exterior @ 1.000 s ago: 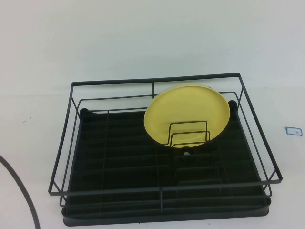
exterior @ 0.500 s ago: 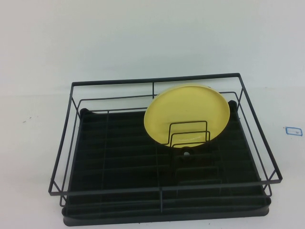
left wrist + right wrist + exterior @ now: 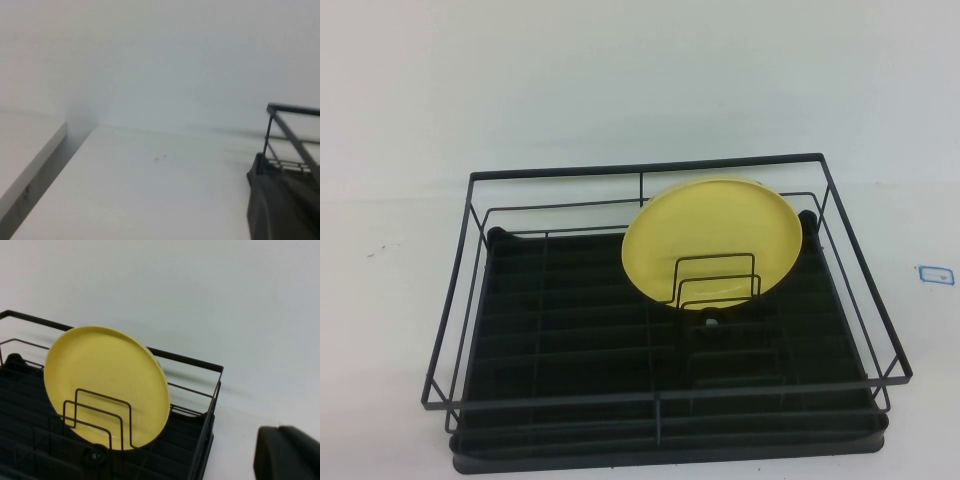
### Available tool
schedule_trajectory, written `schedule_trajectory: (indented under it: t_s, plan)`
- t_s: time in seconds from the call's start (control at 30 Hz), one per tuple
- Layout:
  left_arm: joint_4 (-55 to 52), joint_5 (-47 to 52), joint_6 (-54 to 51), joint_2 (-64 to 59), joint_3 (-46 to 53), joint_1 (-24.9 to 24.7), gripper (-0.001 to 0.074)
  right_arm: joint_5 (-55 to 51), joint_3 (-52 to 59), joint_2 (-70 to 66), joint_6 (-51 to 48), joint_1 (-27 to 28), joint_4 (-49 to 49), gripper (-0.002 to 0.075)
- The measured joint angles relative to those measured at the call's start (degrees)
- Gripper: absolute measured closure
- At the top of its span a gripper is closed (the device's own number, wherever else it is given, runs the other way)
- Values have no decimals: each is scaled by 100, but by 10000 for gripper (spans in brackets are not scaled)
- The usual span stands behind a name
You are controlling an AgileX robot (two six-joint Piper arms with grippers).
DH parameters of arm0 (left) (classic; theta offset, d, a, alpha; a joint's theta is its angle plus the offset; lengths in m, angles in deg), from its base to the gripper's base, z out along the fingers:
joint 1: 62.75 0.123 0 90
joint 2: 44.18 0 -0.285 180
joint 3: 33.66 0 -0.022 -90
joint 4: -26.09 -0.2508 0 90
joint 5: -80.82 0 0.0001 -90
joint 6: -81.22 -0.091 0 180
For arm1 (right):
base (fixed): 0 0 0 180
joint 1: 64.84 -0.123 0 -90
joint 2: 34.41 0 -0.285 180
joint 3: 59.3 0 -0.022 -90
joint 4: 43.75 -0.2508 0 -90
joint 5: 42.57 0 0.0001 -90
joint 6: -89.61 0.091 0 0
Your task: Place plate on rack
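Note:
The pale-yellow plate (image 3: 711, 243) stands on edge in the black wire rack (image 3: 650, 170), leaning between the upright divider loops (image 3: 716, 280) at the back right. It also shows in the right wrist view (image 3: 105, 385), behind the loops. Nothing holds the plate. Neither arm shows in the high view. My right gripper (image 3: 287, 454) shows only as a dark shape over the table, off the rack's right side and apart from the plate. My left gripper (image 3: 285, 210) is a dark blur by the rack's left corner (image 3: 280, 109).
The rack's ribbed black tray base (image 3: 570, 330) fills the middle of the white table. A small blue-edged label (image 3: 936, 272) lies on the table at the right. A second white surface with a gap beside it (image 3: 30, 150) shows in the left wrist view.
A dark cable at the lower left of the high view has gone out of sight. The plate and rack have not moved.

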Motion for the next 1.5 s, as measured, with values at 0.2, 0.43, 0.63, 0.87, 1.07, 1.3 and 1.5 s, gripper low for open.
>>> schedule_trajectory:
  t_s: [0.2,0.43,0.63,0.87,1.07,1.3,1.5]
  plan:
    - [0,244,0,0,9,0,735,-11,0,-10,0,0,0,728]
    - [0,429,0,0,9,0,735,-11,0,-10,0,0,0,728]
    - [-37,441,0,0,9,0,735,-11,12,-10,0,0,-9,728]
    - [-46,441,0,0,9,0,735,-11,12,-10,0,0,-9,728]
    - [-46,451,0,0,9,0,735,-208,132,823,-460,0,-12,728]
    - [-46,451,11,0,9,0,735,-1427,132,2121,-694,0,-73,728]
    - [-46,451,18,0,9,0,735,-1750,135,2297,-542,296,-133,728]
